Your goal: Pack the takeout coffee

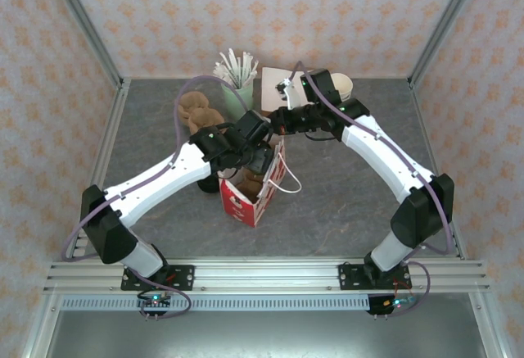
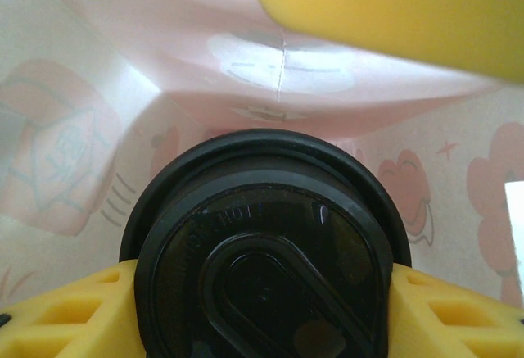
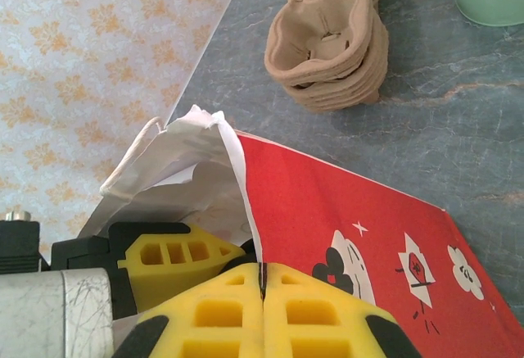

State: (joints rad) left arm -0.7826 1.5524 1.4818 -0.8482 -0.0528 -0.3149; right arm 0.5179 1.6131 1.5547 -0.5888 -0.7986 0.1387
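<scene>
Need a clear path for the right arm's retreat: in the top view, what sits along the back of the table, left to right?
carrier stack → green cup of white sticks → paper cup. The flat pale item between the last two is left out, since the right arm overlaps it.

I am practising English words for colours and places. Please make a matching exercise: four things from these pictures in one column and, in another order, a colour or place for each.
Things
1 takeout coffee
2 paper bag
3 cup of white sticks
4 stack of cup carriers

Colour or place
a pale green
b black lid, inside the bag
c brown
d red outside

Pairs: 1-b, 2-d, 3-a, 4-c
</scene>
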